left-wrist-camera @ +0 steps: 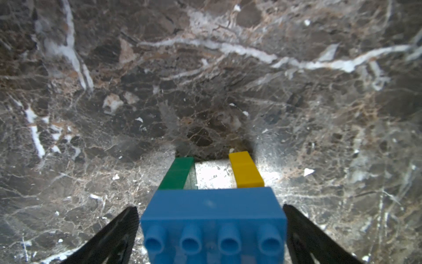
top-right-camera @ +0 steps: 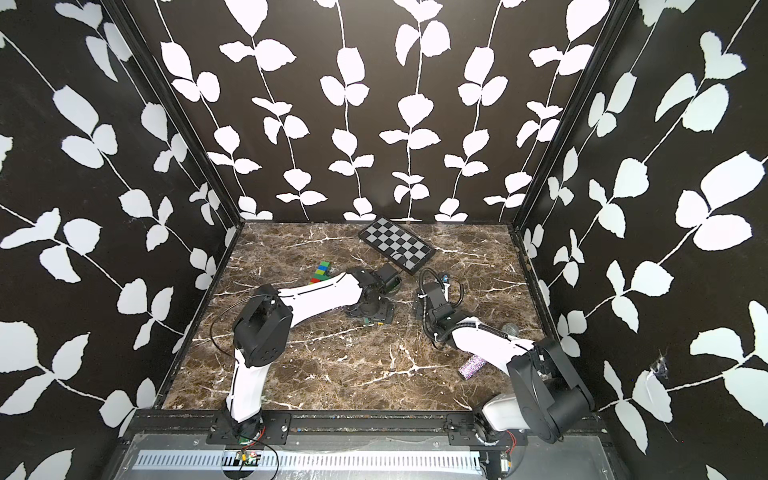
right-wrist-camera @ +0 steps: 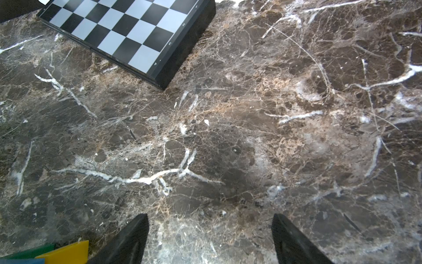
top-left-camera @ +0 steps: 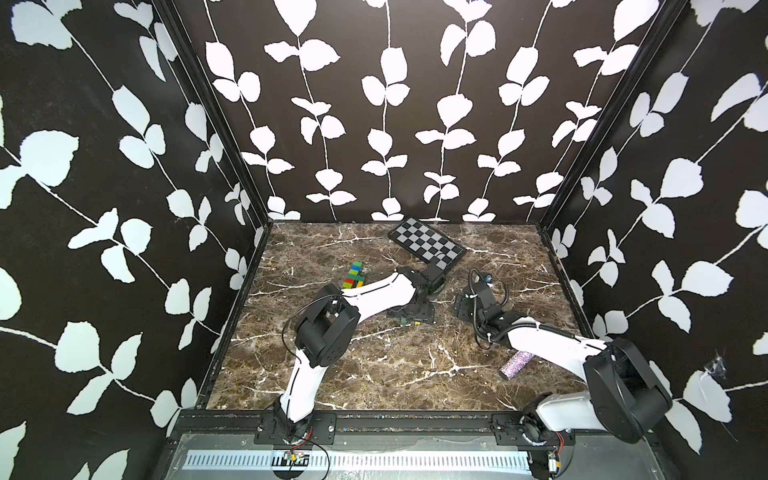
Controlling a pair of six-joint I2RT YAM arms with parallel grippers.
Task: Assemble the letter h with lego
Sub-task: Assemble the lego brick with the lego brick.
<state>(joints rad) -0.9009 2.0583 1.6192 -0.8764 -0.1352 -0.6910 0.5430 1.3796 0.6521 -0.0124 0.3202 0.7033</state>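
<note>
In the left wrist view a small lego piece stands on the marble: a blue four-stud brick [left-wrist-camera: 212, 212] across a dark green leg [left-wrist-camera: 178, 172] and a yellow leg [left-wrist-camera: 245, 170]. My left gripper [left-wrist-camera: 210, 208] is open, its fingers on either side of the blue brick with thin gaps. In both top views this gripper [top-left-camera: 409, 316] points down at the table's middle, hiding most of that piece. A second multicoloured lego stack [top-left-camera: 355, 276] lies behind the left arm. My right gripper [right-wrist-camera: 210, 217] is open over bare marble, just right of the left one [top-left-camera: 464, 306].
A black-and-grey checkered board [top-left-camera: 428, 245] lies at the back centre, close to the left wrist. A glittery purple cylinder [top-left-camera: 515, 363] lies under the right forearm. The yellow leg [right-wrist-camera: 68, 250] shows at the right wrist view's corner. Leaf-patterned walls enclose three sides.
</note>
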